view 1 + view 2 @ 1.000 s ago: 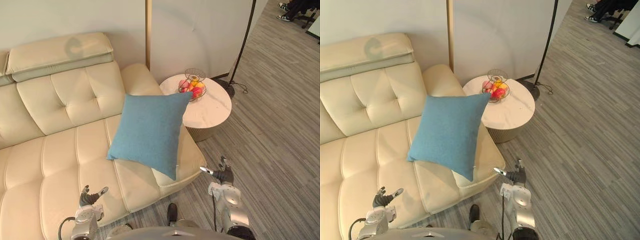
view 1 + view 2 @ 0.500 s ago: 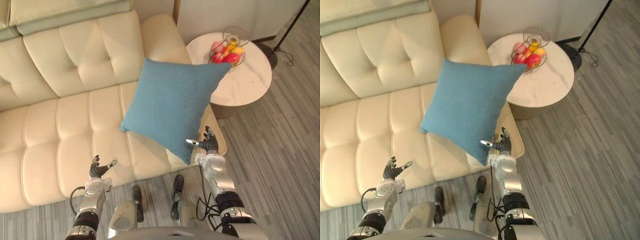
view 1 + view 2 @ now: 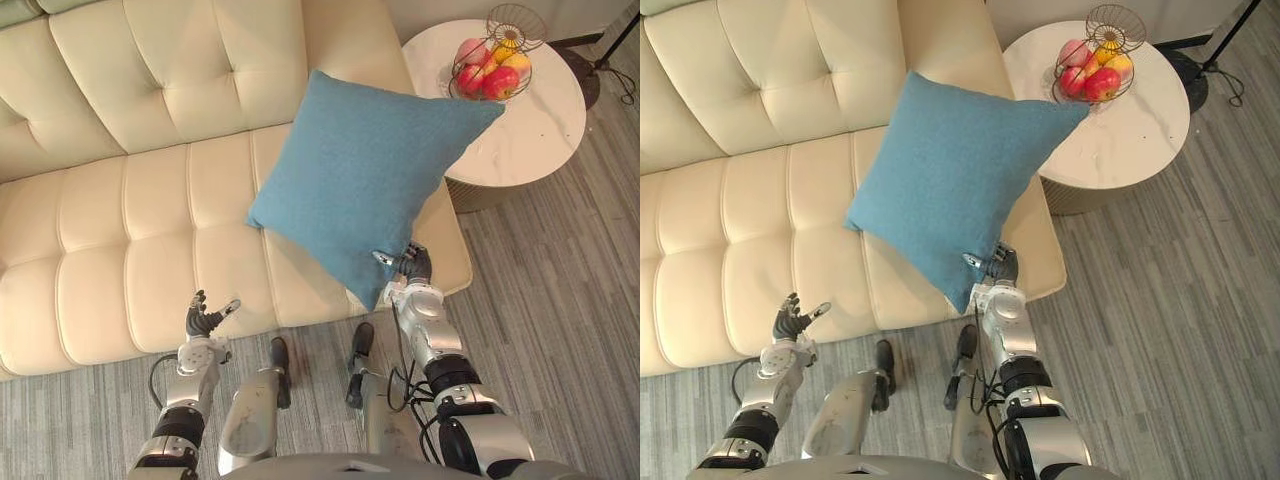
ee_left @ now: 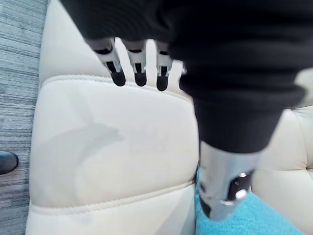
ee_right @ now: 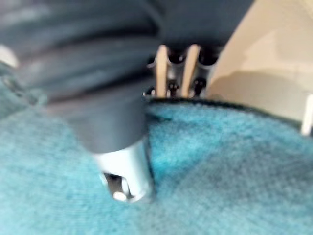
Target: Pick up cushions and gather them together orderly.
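The right hand (image 3: 410, 268) has closed in on the sofa (image 3: 130, 230). A second ago it hung just past the right end of the sofa's front edge. Now it sits at the right end of that edge, against the lowest corner of the blue cushion (image 3: 370, 185). The whole view has also swung down and forward, so much of the apparent shift is the camera's. The cushion itself has not moved on the sofa. It still stands propped at the sofa's right end, tilted on one corner, with its top corner reaching over towards the tabletop (image 3: 540, 110) and the fruit basket (image 3: 492, 70) beside that end.

In the right wrist view the thumb (image 5: 124, 171) lies on the blue cloth and the fingers (image 5: 161, 68) run straight past the cushion's edge. The corner is between them, but they do not look closed on it, so the hand holds nothing yet.

The left hand (image 3: 203, 323) has kept its place at the sofa's front edge, farther left and well apart from the cushion. Its fingers are spread, and it is empty over the seat.

For the task this reads as the end of the reach: the hand is placed for a pinch on the corner and the lift has not begun. A grip on one corner would probably let the cushion swing.
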Controlling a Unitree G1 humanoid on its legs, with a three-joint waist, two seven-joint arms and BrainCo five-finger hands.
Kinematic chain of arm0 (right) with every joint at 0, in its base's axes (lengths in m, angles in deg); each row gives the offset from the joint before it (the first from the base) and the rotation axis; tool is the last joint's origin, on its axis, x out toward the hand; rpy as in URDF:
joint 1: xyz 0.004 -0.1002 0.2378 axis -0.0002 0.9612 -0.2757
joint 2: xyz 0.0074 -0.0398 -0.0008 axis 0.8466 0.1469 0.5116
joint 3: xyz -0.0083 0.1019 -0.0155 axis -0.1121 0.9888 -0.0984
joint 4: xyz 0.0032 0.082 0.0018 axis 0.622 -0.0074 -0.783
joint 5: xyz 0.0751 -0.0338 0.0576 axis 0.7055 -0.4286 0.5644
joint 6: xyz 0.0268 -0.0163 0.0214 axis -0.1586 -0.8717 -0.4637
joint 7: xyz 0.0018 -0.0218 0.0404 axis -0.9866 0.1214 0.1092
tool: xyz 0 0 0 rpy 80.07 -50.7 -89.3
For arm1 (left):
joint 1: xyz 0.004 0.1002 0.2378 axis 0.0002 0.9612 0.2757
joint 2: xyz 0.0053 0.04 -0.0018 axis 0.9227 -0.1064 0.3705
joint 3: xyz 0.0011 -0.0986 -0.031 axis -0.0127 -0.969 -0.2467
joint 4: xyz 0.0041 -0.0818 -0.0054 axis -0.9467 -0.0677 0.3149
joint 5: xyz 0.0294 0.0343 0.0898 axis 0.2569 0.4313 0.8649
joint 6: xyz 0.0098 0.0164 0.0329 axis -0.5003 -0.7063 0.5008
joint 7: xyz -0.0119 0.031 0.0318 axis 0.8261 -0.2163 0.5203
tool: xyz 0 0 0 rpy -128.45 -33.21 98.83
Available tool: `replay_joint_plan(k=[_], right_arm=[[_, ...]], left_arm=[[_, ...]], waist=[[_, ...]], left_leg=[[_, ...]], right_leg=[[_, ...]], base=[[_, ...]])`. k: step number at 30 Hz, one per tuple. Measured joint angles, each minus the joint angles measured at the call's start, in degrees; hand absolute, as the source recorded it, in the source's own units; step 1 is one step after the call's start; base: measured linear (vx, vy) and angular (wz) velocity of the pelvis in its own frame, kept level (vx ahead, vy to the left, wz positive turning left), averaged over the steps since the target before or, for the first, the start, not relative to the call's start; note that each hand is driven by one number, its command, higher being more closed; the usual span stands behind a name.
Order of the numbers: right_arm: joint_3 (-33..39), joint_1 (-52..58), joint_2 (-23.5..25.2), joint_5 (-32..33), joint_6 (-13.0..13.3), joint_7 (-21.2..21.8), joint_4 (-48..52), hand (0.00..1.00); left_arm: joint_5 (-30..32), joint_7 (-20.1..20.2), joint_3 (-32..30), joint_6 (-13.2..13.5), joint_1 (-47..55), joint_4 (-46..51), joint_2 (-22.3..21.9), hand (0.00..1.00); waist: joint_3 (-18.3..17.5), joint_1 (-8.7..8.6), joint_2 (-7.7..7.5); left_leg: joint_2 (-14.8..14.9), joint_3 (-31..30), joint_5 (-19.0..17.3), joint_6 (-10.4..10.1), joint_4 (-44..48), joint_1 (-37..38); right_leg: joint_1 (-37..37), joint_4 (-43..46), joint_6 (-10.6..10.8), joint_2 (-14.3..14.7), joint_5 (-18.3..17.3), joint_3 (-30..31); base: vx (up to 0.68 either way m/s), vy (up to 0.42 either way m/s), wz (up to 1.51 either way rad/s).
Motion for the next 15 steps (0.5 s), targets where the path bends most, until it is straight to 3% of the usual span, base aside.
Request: replay_joint_plan(k=[9, 15], right_arm=[[0.16, 5.02, 1.69, -0.02, 0.35, 0.50, 4.61, 1.00], [0.77, 13.10, 1.96, -0.20, 0.48, 3.00, 11.31, 1.00]], left_arm=[[0.05, 0.05, -0.06, -0.01, 0.31, 0.21, -0.33, 0.00], [0.12, 0.63, -1.19, -0.19, 3.20, 2.20, -0.23, 0.00]], waist=[[0.10, 0.44, -0.17], [0.07, -0.80, -0.55]], left_leg=[[-0.14, 0.08, -0.01, -0.01, -0.55, 0.63], [-0.38, 0.79, -0.05, -0.14, -3.46, 5.71]], right_leg=[[0.68, -0.91, 0.02, 0.19, 0.02, 0.57], [5.49, -4.17, 0.48, 0.72, 0.34, 1.12]], base=[[0.01, 0.002, 0.00], [0.07, 0.013, -0.05]])
